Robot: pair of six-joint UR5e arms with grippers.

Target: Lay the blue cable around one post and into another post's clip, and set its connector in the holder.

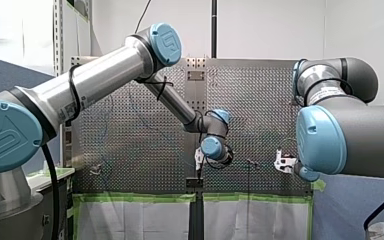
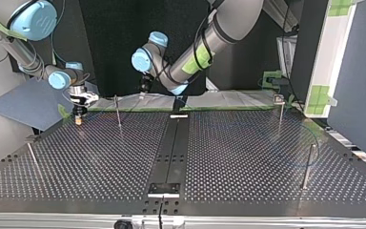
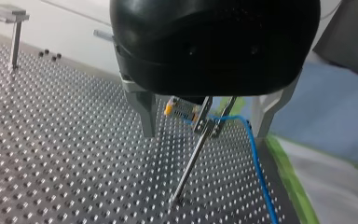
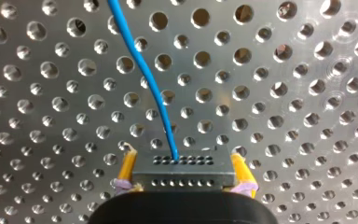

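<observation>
Right gripper [image 4: 182, 159] has its yellow pads clamped on both ends of the connector [image 4: 182, 171]. The cable [image 4: 144, 74] runs out of the connector's face and away over the table [image 4: 284, 93]. The left wrist view adds what that one misses: left gripper [image 3: 205, 133] spread wide, holding nothing, straddling a leaning post [image 3: 189, 163]. The cable crosses at the post's clip [image 3: 209, 116]; seated or not, I cannot tell.

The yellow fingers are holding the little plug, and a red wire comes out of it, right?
No, the wire is blue, not red. The right wrist view shows the blue cable leaving the connector held between the yellow pads of my right gripper.
</observation>
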